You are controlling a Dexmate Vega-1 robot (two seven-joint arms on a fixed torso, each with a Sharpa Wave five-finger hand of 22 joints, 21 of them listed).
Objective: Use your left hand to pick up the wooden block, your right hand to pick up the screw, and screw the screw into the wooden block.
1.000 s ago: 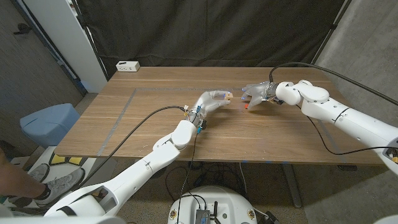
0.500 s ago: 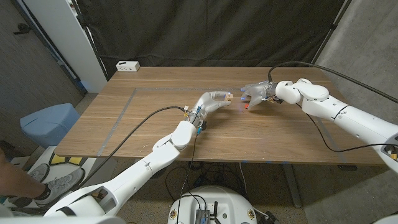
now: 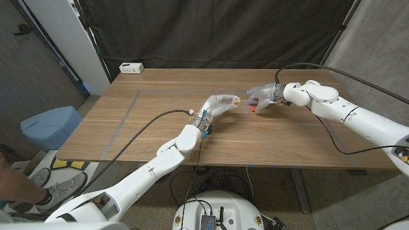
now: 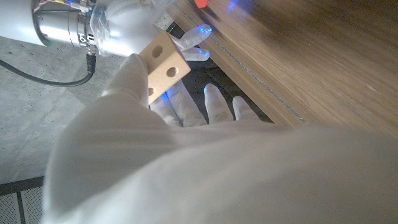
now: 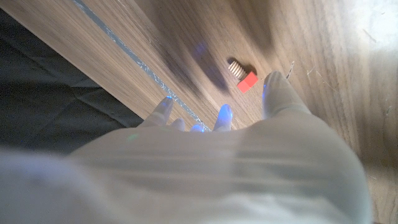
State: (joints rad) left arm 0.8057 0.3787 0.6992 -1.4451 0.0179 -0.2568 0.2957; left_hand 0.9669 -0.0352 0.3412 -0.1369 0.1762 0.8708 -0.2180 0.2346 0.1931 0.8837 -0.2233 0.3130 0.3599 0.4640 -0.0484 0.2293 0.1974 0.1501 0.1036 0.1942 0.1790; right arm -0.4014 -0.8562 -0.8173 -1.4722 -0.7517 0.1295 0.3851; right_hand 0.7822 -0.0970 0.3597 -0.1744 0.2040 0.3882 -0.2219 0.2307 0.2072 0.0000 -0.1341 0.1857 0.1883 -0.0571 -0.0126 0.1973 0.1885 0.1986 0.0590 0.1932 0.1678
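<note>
The screw [image 5: 242, 75] is lying on the table [image 3: 160, 108], just past the right hand [image 3: 263, 97], whose fingers [image 5: 273, 93] are open and holding nothing. The left hand [image 3: 220, 102] is gripping the wooden block [image 4: 163, 62].

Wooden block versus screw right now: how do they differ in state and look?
The wooden block is gripped by the left robot hand, off the table; the screw lies loose on the table, beside the right robot hand. The block is pale with round holes; the screw has a red head.
</note>
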